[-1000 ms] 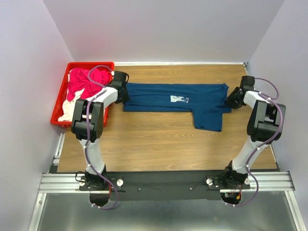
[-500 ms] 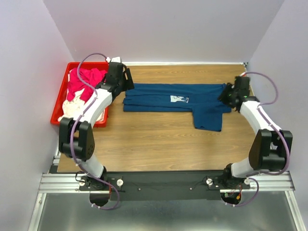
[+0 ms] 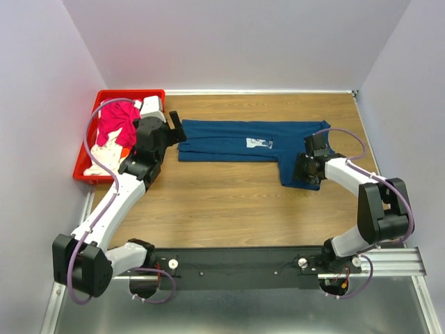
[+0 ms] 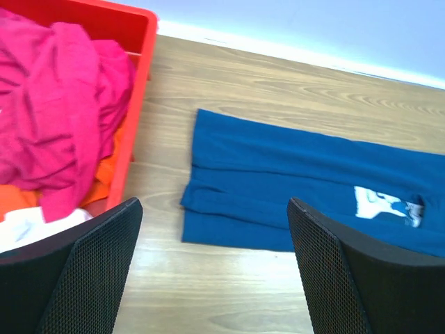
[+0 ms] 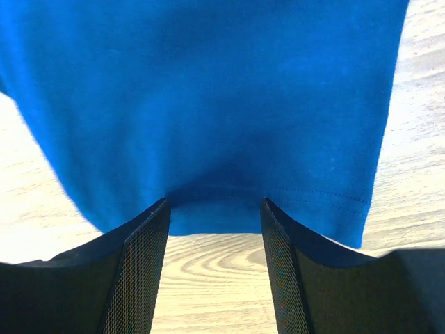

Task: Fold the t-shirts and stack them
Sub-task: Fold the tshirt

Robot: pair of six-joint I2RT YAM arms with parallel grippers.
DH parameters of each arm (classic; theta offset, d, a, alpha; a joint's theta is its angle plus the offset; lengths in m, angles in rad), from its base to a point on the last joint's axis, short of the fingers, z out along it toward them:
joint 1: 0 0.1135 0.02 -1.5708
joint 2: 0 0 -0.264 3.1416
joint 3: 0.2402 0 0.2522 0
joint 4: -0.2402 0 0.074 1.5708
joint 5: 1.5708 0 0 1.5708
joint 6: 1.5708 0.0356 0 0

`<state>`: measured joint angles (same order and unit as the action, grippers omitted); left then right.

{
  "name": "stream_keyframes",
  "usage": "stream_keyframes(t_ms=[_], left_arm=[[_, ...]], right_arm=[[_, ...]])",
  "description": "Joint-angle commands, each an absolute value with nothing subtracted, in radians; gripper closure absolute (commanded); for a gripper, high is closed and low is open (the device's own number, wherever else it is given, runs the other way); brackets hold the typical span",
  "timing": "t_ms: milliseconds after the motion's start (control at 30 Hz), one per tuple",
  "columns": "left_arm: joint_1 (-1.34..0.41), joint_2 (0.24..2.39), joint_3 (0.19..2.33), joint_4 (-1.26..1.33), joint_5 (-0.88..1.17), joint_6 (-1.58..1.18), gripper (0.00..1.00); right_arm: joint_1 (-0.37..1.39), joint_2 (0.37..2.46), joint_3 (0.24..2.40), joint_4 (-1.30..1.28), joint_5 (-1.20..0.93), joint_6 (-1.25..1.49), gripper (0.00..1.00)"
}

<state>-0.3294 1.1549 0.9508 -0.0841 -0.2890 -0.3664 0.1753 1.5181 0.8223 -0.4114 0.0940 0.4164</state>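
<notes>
The dark navy t-shirt (image 3: pixel 243 139) lies flat as a folded band across the far table, white print (image 3: pixel 259 143) up, with one part (image 3: pixel 300 170) reaching toward the near side. My left gripper (image 3: pixel 175 132) is open and empty just off the shirt's left edge (image 4: pixel 229 209); its fingers (image 4: pixel 90 264) stand wide apart. My right gripper (image 3: pixel 300 172) is open over that nearer part, its fingertips (image 5: pixel 156 216) at the stitched hem (image 5: pixel 215 216), with bare wood between them. Pink (image 4: pixel 55 104), orange (image 4: pixel 104 174) and white (image 4: pixel 28 226) shirts lie bunched in the crate.
The red plastic crate (image 3: pixel 128 92) stands at the far left table edge, right next to my left arm; its wall also shows in the left wrist view (image 4: pixel 139 56). Walls close off the table's far, left and right sides. Bare wood (image 3: pixel 229 209) lies nearer than the shirt.
My left gripper has pulled back from the shirt's left end. My right gripper has moved from the shirt's far right end to the hem of its nearer part. The shirt has not shifted.
</notes>
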Motion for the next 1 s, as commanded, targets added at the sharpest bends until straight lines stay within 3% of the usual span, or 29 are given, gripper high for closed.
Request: stream_keyframes(t_ms=[0, 200, 400, 433, 667, 733, 967], left_arm=[[-0.327, 1.109, 0.885, -0.025, -0.368, -0.341, 0.07], [-0.327, 1.088, 0.831, -0.005, -0.391, -0.341, 0.07], [-0.327, 1.100, 0.833, -0.005, -0.365, -0.342, 0.07], [-0.327, 1.106, 0.834, -0.005, -0.353, -0.344, 0.07], [-0.327, 1.135, 0.842, -0.006, -0.324, -0.341, 0.08], [-0.327, 1.153, 0.845, -0.009, -0.316, -0.338, 0.08], [-0.327, 1.184, 0.844, -0.026, -0.298, -0.334, 0.08]], right_arm=[[0.187, 1.543, 0.804, -0.430, 0.159, 0.419, 0.38], [0.192, 1.595, 0.801, -0.433, 0.146, 0.434, 0.49], [0.193, 1.614, 0.825, -0.433, 0.190, 0.423, 0.89], [0.193, 1.609, 0.848, -0.434, 0.202, 0.413, 0.99], [0.193, 1.606, 1.011, -0.442, 0.215, 0.407, 0.99], [0.193, 1.711, 1.201, -0.443, 0.238, 0.387, 0.99], [0.190, 1.925, 1.492, -0.440, 0.301, 0.367, 0.99]])
